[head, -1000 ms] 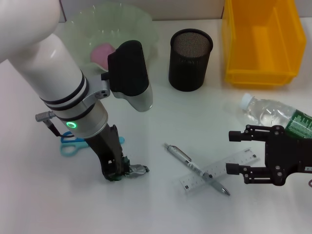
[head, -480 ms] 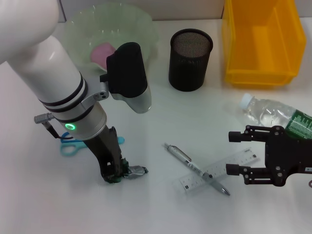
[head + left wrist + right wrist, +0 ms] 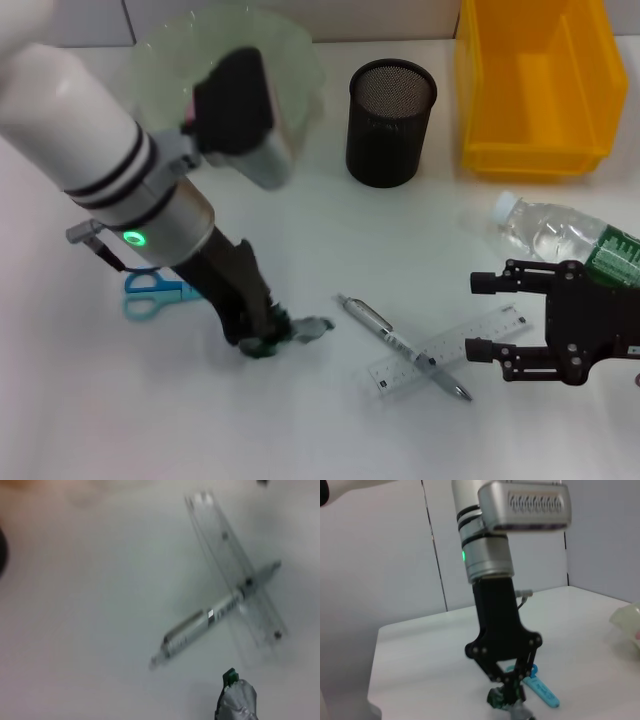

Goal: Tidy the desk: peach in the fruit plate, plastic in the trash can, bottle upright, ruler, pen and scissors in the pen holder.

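One left hand (image 3: 268, 338), seemingly gripping plastic (image 3: 308, 327), shifted toward pen (image 3: 400, 346).

We read this as a lab or office test bench. Plain white desk (image 3: 330, 440), pale partition panels with dark seams behind it in the right wrist view. Office stuff staged on top: black mesh pen holder (image 3: 391, 122), clear ruler (image 3: 452, 350), pen (image 3: 400, 345), blue scissors (image 3: 152, 296). Yellow plastic storage bin (image 3: 534, 85) at the back, translucent green fruit plate (image 3: 295, 60), a water bottle (image 3: 560, 235) lying down. Nothing domestic that we can see.
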